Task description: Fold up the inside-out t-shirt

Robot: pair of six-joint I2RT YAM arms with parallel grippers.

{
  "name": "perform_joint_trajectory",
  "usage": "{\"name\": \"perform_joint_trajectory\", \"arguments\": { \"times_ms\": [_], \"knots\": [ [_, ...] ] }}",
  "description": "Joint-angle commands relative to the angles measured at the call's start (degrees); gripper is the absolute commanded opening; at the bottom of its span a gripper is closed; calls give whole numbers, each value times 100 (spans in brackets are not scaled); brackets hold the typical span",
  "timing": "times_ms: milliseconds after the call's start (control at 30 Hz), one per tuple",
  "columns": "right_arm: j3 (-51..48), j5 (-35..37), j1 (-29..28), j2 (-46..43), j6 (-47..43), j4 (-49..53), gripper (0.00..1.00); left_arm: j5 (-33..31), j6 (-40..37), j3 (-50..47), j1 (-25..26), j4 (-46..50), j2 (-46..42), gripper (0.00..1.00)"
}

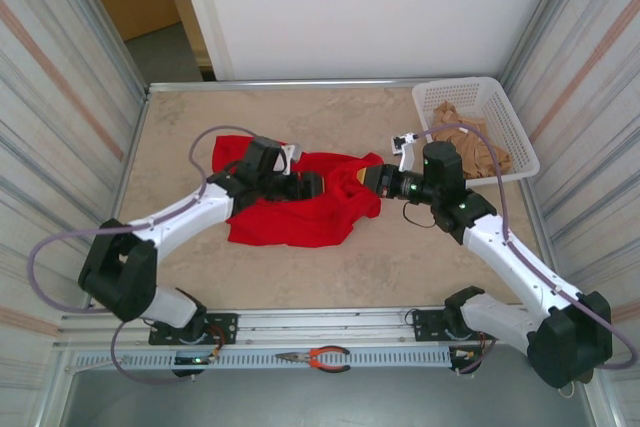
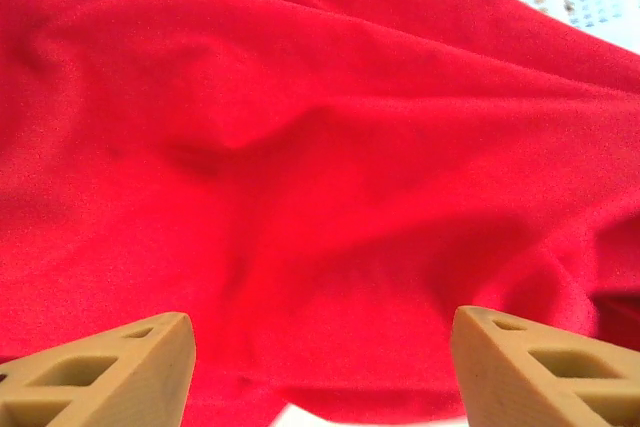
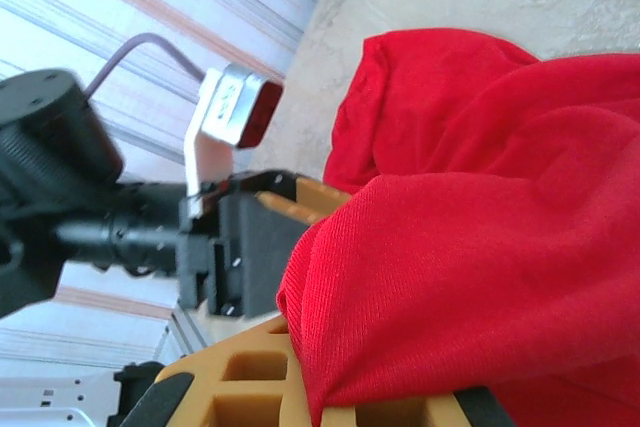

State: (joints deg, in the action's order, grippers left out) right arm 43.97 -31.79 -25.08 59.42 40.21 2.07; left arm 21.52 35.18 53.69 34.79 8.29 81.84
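With the inside-out t-shirt (image 1: 300, 209) lying crumpled on the bench (image 1: 400, 267), the jaws of the right gripper (image 1: 371, 180) are pinching its edge while those of the left gripper (image 2: 320, 319) are standing spread over it — the left is best closing on a matching edge before drawing the cloth flat.

You get bright, even light over the table (image 1: 400, 257) with only faint soft shadows, the red t-shirt (image 2: 320, 167) looks soft and oversaturated close up, and the left arm (image 3: 60, 207) is out of focus
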Motion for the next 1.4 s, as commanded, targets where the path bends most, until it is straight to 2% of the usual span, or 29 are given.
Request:
{"name": "perform_joint_trajectory", "arguments": {
  "times_ms": [0,367,500,600,633,667,700,767,833,1067,1100,1200,1233,1367],
  "knots": [
    [42,-141,21,39,-35,-215,0,-312,453,-81,209,-510,-262,69],
    [137,-102,-66,53,69,-275,0,-525,472,811,615,-174,711,69],
    [268,-150,-120,60,148,-354,0,-442,407,1116,645,4,1287,65],
    [332,-152,-81,61,195,-425,0,-79,407,1152,656,-275,1626,64],
    [328,-197,-31,61,222,-489,0,124,417,1148,648,-491,1715,62],
    [286,-244,51,70,260,-558,0,375,434,1142,640,-746,1771,56],
    [235,-282,140,72,307,-623,0,574,455,1115,627,-986,1778,46],
    [27,-452,387,70,520,-909,0,881,511,922,596,-1633,1629,19],
    [-218,-601,669,87,735,-1225,0,1112,606,580,503,-2359,1289,1],
    [-581,-461,908,556,705,-1538,0,1789,1070,-476,191,-4385,222,0],
    [-559,-373,909,679,659,-1494,5,1848,1117,-565,154,-4565,128,0],
    [-371,-165,901,980,478,-1082,51,1886,1123,-744,89,-4740,-104,0],
    [-312,-94,885,997,413,-894,58,1892,1127,-792,50,-4753,-155,0],
    [-163,459,723,524,206,-45,64,1867,1170,-959,-97,-4758,-213,0]
  ]
}}
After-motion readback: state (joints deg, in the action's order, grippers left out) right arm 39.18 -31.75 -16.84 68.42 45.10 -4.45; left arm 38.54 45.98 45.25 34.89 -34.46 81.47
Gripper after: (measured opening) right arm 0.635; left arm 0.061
